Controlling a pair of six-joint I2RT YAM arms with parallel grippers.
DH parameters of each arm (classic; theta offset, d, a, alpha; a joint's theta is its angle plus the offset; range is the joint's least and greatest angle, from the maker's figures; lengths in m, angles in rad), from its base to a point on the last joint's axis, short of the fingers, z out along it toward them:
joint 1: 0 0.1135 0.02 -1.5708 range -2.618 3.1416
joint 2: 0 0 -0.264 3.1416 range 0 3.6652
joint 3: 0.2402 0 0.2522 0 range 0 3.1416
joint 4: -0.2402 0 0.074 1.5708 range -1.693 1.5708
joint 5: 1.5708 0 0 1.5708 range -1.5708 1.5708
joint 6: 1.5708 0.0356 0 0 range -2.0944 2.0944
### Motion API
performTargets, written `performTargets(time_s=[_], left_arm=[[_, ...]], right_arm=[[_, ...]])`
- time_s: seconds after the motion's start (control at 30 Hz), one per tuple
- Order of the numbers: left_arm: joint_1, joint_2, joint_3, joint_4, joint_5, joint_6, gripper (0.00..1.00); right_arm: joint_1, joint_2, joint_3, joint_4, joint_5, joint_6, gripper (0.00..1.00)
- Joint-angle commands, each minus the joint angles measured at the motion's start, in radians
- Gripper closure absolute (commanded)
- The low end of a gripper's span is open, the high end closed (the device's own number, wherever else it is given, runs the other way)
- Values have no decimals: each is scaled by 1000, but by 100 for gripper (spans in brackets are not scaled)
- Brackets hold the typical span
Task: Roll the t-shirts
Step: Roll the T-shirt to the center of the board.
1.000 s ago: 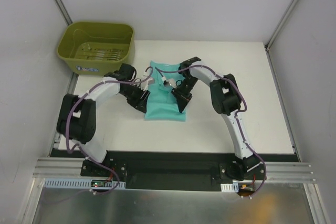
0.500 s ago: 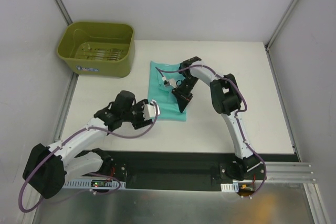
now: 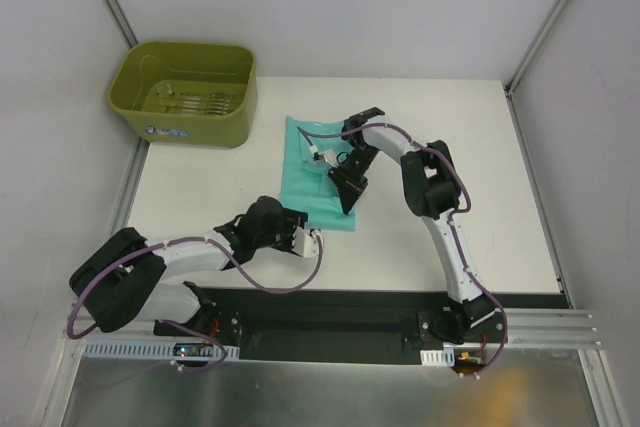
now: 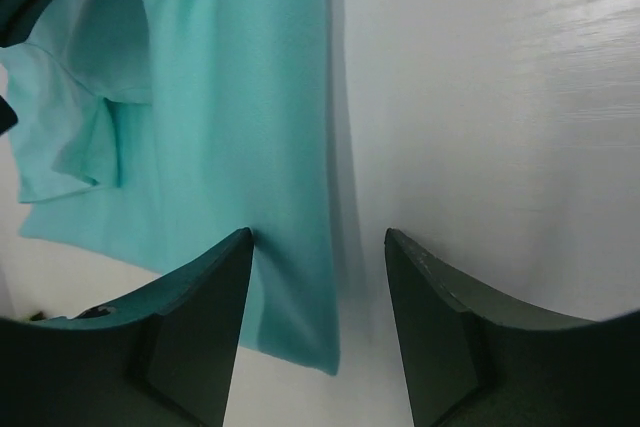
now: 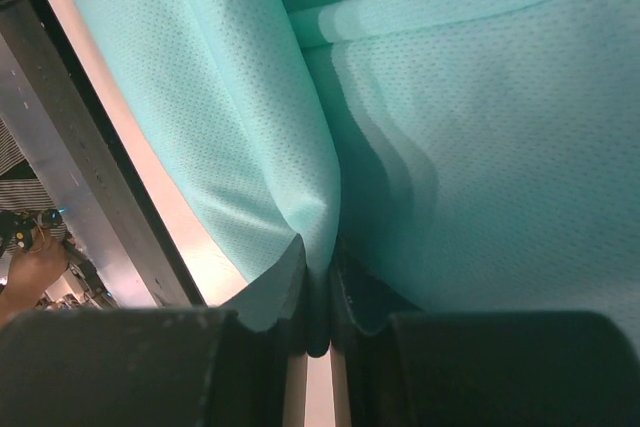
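Observation:
The teal t-shirt lies folded into a long strip on the white table. My right gripper is at the strip's right side near its near end, shut on a pinched-up fold of the fabric; in the right wrist view the right gripper has cloth squeezed between its jaws. My left gripper hovers low at the shirt's near-left corner, open. In the left wrist view the left gripper straddles that corner of the t-shirt without touching it.
An olive-green tub stands at the table's far left corner. Pale walls close in the left, back and right sides. The black base rail runs along the near edge, close behind the left gripper.
My left arm has swung back from the shirt's left side to its near-left corner, and its jaws have opened wider. The right gripper and the shirt have not moved.

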Motion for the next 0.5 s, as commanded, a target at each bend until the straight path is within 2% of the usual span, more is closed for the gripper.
performTargets(time_s=[0.0, 0.13, 0.17, 0.27, 0.3, 0.37, 0.4, 0.47], left_arm=[[-17, 95, -19, 183, -108, 122, 46], [-17, 196, -42, 282, -152, 190, 56], [-19, 210, -42, 292, -163, 196, 70], [-17, 235, -49, 289, -165, 204, 97], [-19, 235, -51, 286, -160, 202, 100], [-17, 229, -28, 241, -145, 184, 100], [-17, 226, -11, 162, -146, 146, 100], [-13, 216, 45, 87, -127, 95, 100]], right_arm=[[-10, 6, 24, -65, 0, 7, 88], [-11, 7, 26, -68, -3, 7, 88], [-11, 10, 29, -69, -3, 5, 88], [-13, 12, 30, -71, -7, 5, 87], [-14, 10, 30, -72, -7, 5, 87], [-14, 3, 26, -71, -4, 8, 76], [-28, -8, 20, -62, 0, 16, 73], [-62, -109, -34, 22, -23, 54, 59]])
